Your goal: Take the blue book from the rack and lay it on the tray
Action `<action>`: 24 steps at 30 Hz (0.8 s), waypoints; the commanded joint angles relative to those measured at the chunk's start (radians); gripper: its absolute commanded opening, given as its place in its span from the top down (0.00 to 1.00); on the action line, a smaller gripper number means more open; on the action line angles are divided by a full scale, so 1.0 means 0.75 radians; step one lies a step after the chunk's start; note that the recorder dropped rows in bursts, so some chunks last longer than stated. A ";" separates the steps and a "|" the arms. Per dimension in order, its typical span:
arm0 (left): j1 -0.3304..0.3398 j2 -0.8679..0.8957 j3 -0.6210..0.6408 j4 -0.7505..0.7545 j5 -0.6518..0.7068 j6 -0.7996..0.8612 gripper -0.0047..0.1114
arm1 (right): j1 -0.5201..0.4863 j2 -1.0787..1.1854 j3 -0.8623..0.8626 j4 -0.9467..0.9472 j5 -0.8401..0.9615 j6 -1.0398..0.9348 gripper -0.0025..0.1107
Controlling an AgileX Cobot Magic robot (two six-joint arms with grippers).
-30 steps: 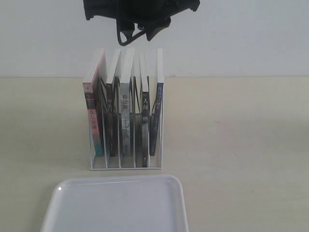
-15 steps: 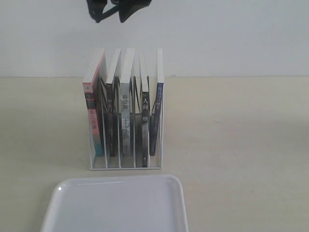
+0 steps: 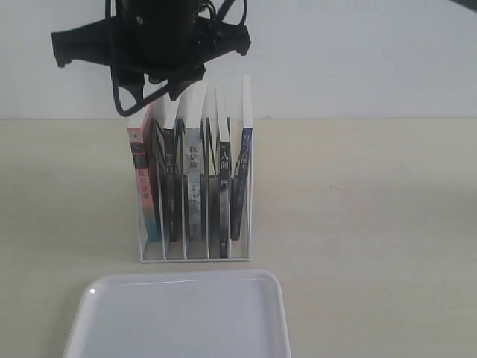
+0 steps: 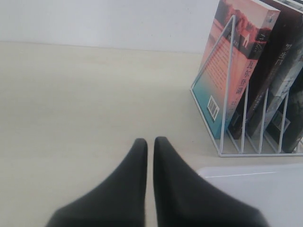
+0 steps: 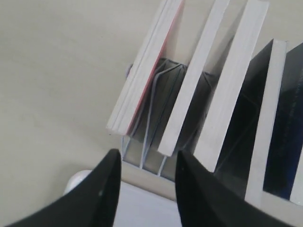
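Note:
The blue book [image 3: 244,175] stands upright in the rightmost slot of the white wire rack [image 3: 194,250]. The white tray [image 3: 179,317] lies in front of the rack. My right gripper [image 3: 153,86] hangs above the rack's left books, apart from the blue book. In the right wrist view that gripper [image 5: 147,156] is open and empty over the book tops, with the blue book's cover [image 5: 288,142] off to one side. My left gripper [image 4: 149,141] is shut on nothing, low over the table beside the rack [image 4: 227,85]; the blue book is hidden there.
Other books fill the rack's remaining slots: a pink-and-teal one [image 3: 141,186] at the left end, a black-spined one [image 3: 223,186] beside the blue book. The tray's corner [image 4: 255,189] lies close to my left gripper. A pale wall rises behind the table.
The right arm rose almost out of the exterior view, then came down again further left, over the rack's left books. Books, rack and tray have not moved.

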 commanded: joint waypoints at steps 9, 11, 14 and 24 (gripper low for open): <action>0.001 -0.004 -0.005 0.006 -0.006 -0.008 0.92 | -0.057 0.024 -0.006 -0.082 -0.012 0.033 0.66; 0.001 -0.004 -0.005 0.006 -0.006 -0.008 0.92 | -0.057 0.031 -0.006 -0.074 -0.047 0.030 0.66; 0.001 -0.004 -0.005 0.006 -0.006 -0.008 0.92 | -0.057 0.046 -0.006 -0.020 -0.104 0.027 0.66; 0.001 -0.004 -0.005 0.006 -0.006 -0.008 0.92 | -0.072 0.145 -0.006 -0.045 -0.141 0.027 0.66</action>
